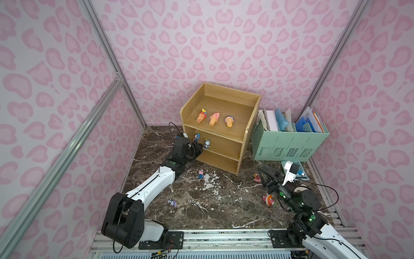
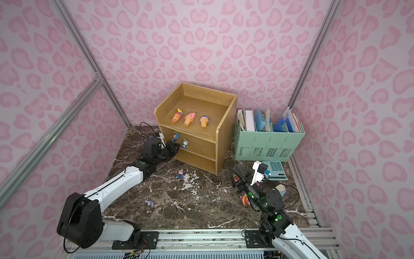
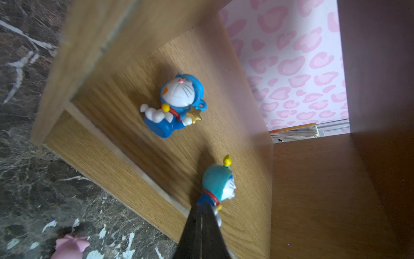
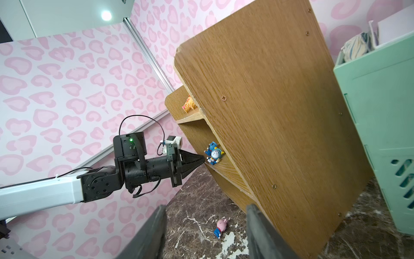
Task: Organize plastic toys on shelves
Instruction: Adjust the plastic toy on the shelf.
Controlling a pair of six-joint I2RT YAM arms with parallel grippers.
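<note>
**Op 2:** Where is the left gripper point(image 3: 202, 208) standing?

**Op 1:** I'm working it from 8 o'clock at the middle tier of the shelves point(image 1: 246, 143). Its jaws are pressed together, with the tips against the turquoise toy point(image 3: 218, 186). I cannot tell whether it is pinching anything.

**Op 2:** What's the risk?

**Op 1:** On the way out I may be dragging that toy over the front edge, or nudging its blue neighbour point(image 3: 179, 98). The right gripper point(image 4: 206, 206) is hanging half-spread and empty.

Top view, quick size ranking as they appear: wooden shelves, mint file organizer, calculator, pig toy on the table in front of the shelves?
1. wooden shelves
2. mint file organizer, somewhat smaller
3. calculator, partly hidden by the right arm
4. pig toy, smallest by far
</note>
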